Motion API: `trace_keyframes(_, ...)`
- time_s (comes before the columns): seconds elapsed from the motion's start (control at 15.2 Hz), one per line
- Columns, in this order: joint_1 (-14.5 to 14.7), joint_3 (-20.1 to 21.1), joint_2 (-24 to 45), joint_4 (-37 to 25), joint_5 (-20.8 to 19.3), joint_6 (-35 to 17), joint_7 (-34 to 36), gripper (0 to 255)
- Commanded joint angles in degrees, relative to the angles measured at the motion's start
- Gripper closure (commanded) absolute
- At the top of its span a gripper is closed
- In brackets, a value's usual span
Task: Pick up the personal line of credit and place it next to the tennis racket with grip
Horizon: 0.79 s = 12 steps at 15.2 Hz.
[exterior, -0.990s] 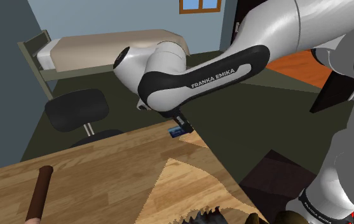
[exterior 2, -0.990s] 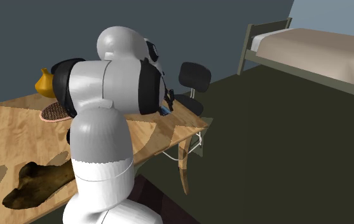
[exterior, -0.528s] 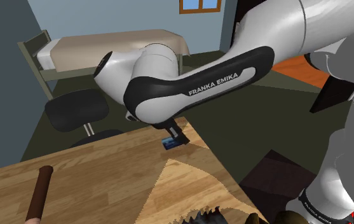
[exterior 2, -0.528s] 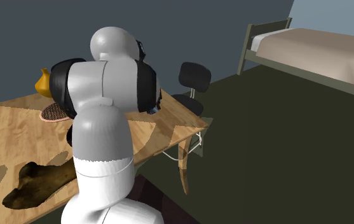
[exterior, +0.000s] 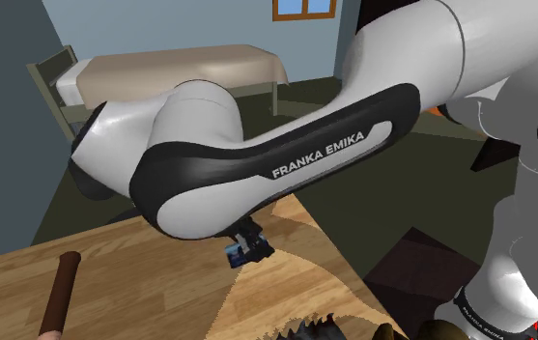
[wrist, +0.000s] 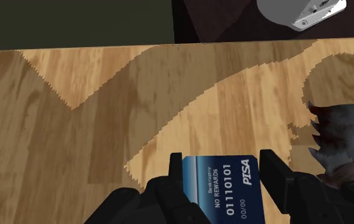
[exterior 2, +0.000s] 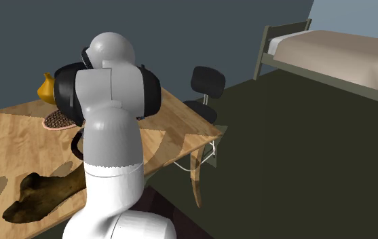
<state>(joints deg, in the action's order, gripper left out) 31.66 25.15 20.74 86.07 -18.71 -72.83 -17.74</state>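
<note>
Claw (wrist: 222,167): closed on the card with the fingers well apart, one black finger against each of two opposite edges. It hangs above the desk under the white forearm.
Card (wrist: 223,191): blue, printed "NO REWARDS 01110101"; it sits between the fingers, clear of the wood, with its face toward the wrist camera.
Handling, judged: light, thin and stiff, with slick faces. An edge-to-edge hold leaves little contact, so the card could pivot or slide out under a jolt. The hold looks centred, which is the right place; a light squeeze should serve, as too much may bow the card.
Desk (wrist: 74,127): pale wood grain directly beneath the claw, crossed by jagged shadow.
Dark lumpy object (wrist: 344,137): on the desk just beside the claw; kind unclear.
Tennis racket (exterior 2: 57,121): netted head lies on the desk beyond the arm, well apart from the claw; brown grip (exterior: 61,290) is seen in the shoulder view.
Placement, judged: bare wood beside the racket is the target; lower close before letting go.
Office chair (exterior 2: 206,81): past the desk's far edge.
Bed (exterior 2: 330,47): farthest from the claw.
</note>
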Motion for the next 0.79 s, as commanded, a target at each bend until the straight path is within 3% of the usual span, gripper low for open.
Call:
trace_keyframes(0.0,2.4,0.8,2.3,-3.4,0.3,1.9,2.7,255)
trace_keyframes(0.4,10.4,2.3,11.0,-16.2,0.4,7.7,10.0,255)
trace_keyframes(0.73,9.7,2.2,11.0,-12.2,0.6,3.9,10.5,255)
